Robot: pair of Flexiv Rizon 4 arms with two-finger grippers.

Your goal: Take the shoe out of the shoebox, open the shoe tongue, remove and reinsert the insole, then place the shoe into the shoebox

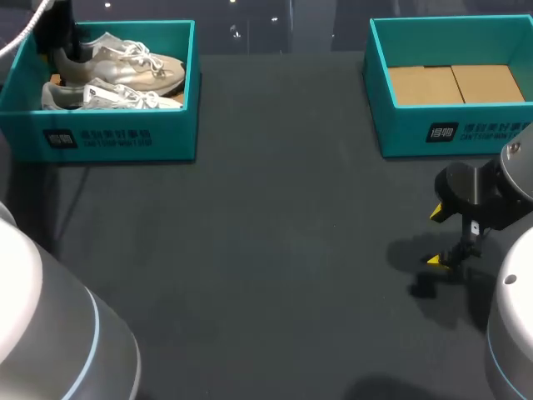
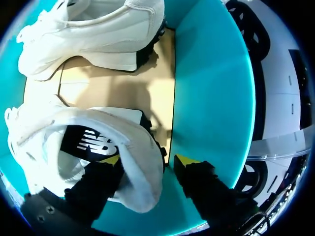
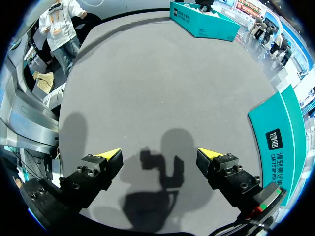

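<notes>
Two pale sneakers lie in the teal shoebox [image 1: 125, 137] at the table's far left, one shoe [image 1: 133, 67] behind the other [image 1: 108, 97]. My left arm [image 1: 65, 37] reaches down into that box at the heel end. In the left wrist view my left gripper [image 2: 147, 160] stands open astride the heel of the nearer shoe [image 2: 44, 147]. One fingertip [image 2: 110, 160] is inside the shoe's opening; the other is outside, by the box wall [image 2: 211, 88]. The second shoe [image 2: 98, 29] lies ahead. My right gripper [image 1: 435, 237] [image 3: 160, 155] hovers open and empty over the table at the right.
A second teal shoebox [image 1: 458, 133] stands at the far right, holding only its cardboard floor. Dark grey table surface [image 1: 275, 250] stretches between the two boxes.
</notes>
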